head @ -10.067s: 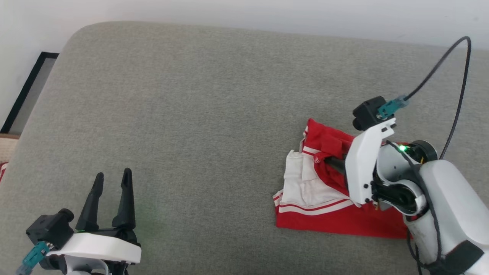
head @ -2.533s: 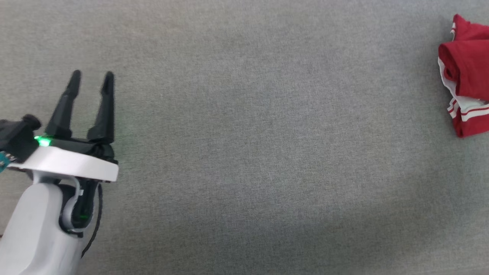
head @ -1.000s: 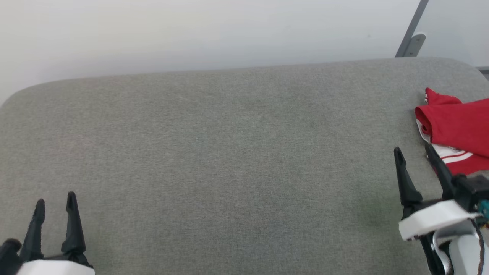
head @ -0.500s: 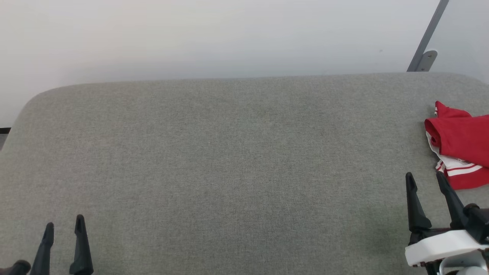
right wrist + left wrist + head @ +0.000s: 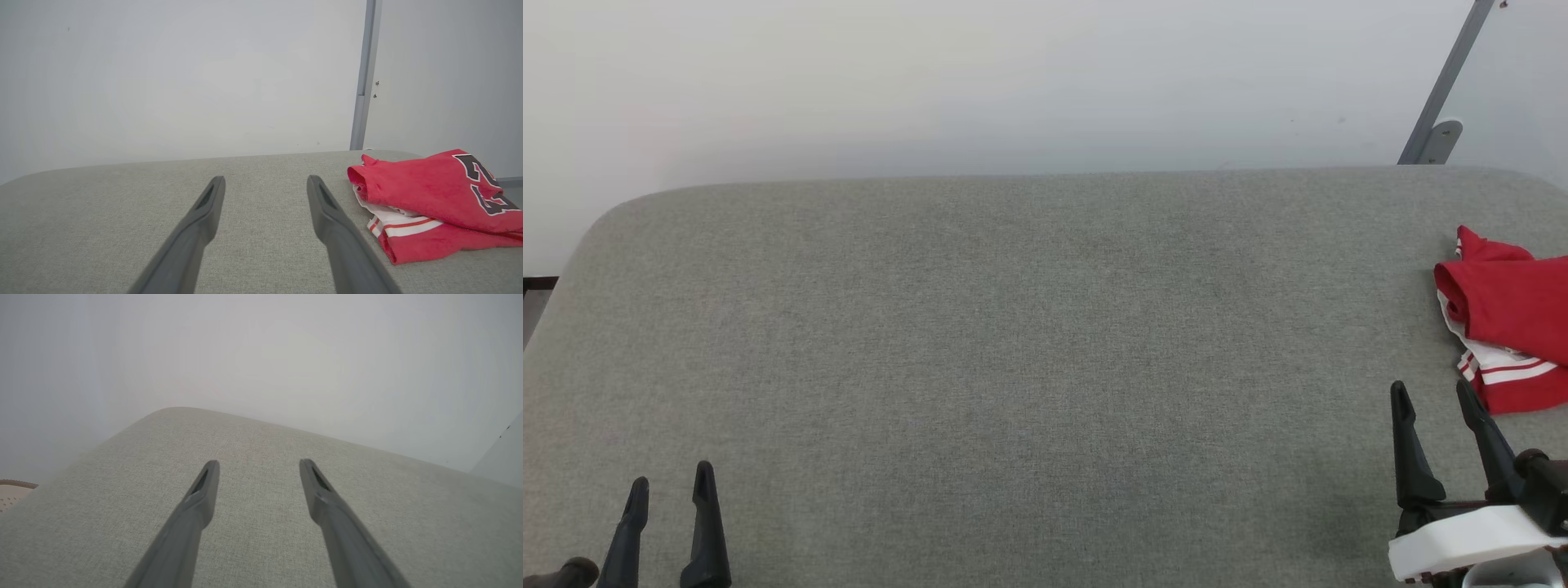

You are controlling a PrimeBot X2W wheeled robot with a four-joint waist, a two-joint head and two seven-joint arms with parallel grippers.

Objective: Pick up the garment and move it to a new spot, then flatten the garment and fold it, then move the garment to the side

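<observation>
Head view: the garment [image 5: 1507,314] lies folded at the far right edge of the grey upholstered surface [image 5: 1013,327], partly cut off by the frame, a red layer rolled over on top and a white sleeve with red stripes showing beneath it. The right gripper [image 5: 1432,385] sits at the lower right, its two dark fingers spread and pointing up the view, with nothing between them; the outer fingertip comes close to the garment's lower red edge, though I cannot tell whether it touches. The left gripper [image 5: 671,475] shows at the lower left, well apart from the garment, fingers likewise parted and empty. In the right wrist view the folded garment rests on the fabric just to the right of that gripper's fingers — black white-outlined numerals show on its red top layer, and the striped white sleeve peeks out below. A pale wall [image 5: 1013,82] rises behind the surface, with a slim grey post [image 5: 1445,90] standing against it near the garment's corner. The left wrist view shows its fingers held apart over bare grey fabric, near a rounded corner.
</observation>
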